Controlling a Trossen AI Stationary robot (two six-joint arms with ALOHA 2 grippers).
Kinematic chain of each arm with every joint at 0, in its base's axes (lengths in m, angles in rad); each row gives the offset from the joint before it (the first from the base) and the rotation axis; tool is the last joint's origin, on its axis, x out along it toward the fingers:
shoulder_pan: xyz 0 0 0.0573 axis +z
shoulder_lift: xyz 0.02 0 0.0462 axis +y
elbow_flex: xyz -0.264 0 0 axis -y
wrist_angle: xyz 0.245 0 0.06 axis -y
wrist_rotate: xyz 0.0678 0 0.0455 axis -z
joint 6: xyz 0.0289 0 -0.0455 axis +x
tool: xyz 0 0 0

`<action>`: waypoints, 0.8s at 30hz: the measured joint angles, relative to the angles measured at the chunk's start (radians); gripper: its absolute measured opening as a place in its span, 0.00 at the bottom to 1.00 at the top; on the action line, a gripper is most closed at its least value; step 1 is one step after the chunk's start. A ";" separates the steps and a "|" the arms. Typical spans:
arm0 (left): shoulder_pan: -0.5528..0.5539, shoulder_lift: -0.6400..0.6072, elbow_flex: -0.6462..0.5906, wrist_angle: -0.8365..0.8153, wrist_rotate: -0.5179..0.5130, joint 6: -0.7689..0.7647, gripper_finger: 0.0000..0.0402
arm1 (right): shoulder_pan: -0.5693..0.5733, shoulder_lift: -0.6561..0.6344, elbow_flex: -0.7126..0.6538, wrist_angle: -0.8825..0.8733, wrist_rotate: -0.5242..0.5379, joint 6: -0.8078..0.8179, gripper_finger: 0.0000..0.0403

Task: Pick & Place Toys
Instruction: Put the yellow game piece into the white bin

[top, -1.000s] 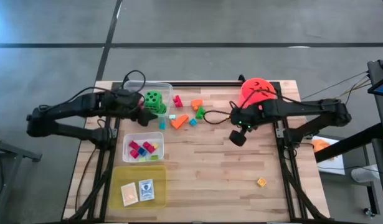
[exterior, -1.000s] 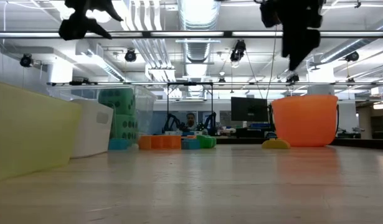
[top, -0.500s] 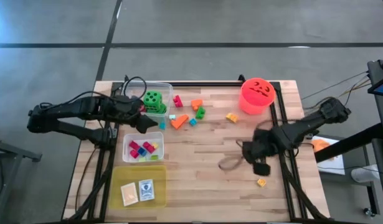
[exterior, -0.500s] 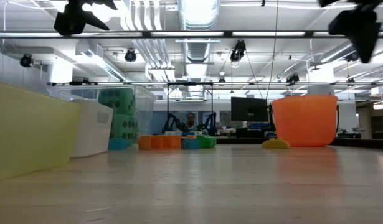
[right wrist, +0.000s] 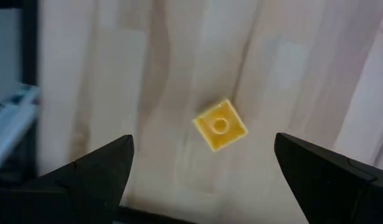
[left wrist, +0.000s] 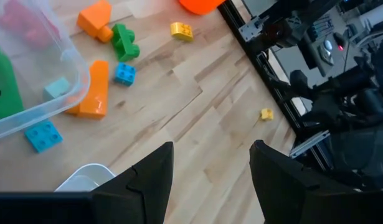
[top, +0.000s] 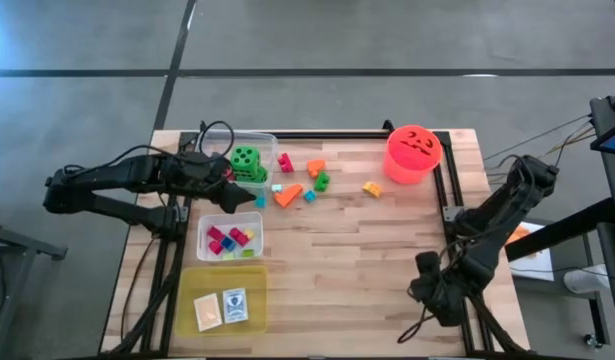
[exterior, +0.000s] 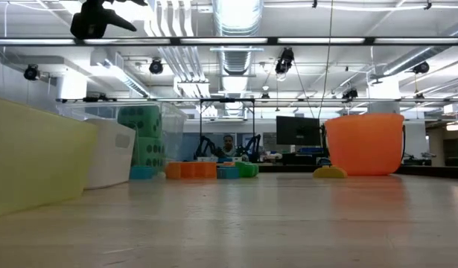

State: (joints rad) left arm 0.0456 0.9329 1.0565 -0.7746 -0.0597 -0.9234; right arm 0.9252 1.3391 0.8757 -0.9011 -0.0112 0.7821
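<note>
1. One small yellow block point(right wrist: 220, 132) was my target at this moment. It lay alone on the bare wooden table point(top: 327, 270), near the right front corner and well apart from the other toys.
2. I judged the yellow block to be very light and stiff, of hard smooth plastic, so it could slip or jump away if the fingers met it unevenly. I would take it by two opposite flat sides, low on its body, with the fingers turned to match its rotated position.
3. It looked like a square brick with one round stud on top, bright yellow, and it lay diagonal to the wood grain.
4. My right gripper point(right wrist: 203, 180) hovered directly above this block with the jaws spread wide and holding nothing. The block showed between the two fingers, not touched by either.
5. My left gripper point(left wrist: 210, 180) waited over the left rear part of the table, beside the clear tub point(top: 219, 140) that held the green die point(top: 248, 161). Its jaws stood partly open and empty.
6. Other loose toys lay in a group at the rear middle: an orange block point(top: 287, 195), a green block point(top: 321, 181), a pink block point(top: 285, 162) and a second yellow block point(top: 372, 188) near the red-orange bucket point(top: 413, 153).
</note>
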 joint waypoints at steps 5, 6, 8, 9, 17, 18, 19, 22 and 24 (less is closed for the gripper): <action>0.000 0.000 0.000 0.000 -0.001 0.003 0.50 | 0.000 0.002 -0.058 0.042 0.021 -0.085 0.95; 0.000 0.000 0.000 0.000 -0.001 0.003 0.50 | 0.000 0.002 -0.073 0.071 0.024 -0.105 0.95; 0.000 0.000 0.000 0.000 -0.001 0.003 0.50 | 0.000 0.002 -0.097 0.131 0.037 -0.134 0.95; 0.000 0.000 0.000 0.000 -0.001 0.003 0.50 | 0.000 0.003 -0.105 0.160 0.043 -0.150 0.95; 0.000 0.000 -0.001 -0.001 -0.001 0.007 0.50 | 0.000 0.090 -0.113 0.183 0.090 -0.283 0.95; 0.000 0.000 -0.001 -0.001 -0.001 0.007 0.50 | 0.000 0.109 -0.113 0.183 0.087 -0.290 0.95; 0.000 0.000 -0.001 -0.001 -0.001 0.006 0.50 | 0.000 0.126 -0.113 0.183 0.086 -0.293 0.95; 0.000 0.000 -0.001 -0.001 -0.001 0.001 0.50 | 0.000 0.172 -0.113 0.183 0.071 -0.291 0.95; 0.000 0.000 -0.001 -0.001 -0.001 -0.001 0.50 | 0.000 0.191 -0.113 0.183 0.049 -0.291 0.95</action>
State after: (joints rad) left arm 0.0456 0.9329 1.0554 -0.7756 -0.0605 -0.9247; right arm 0.9249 1.5300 0.7624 -0.7185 0.0381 0.4916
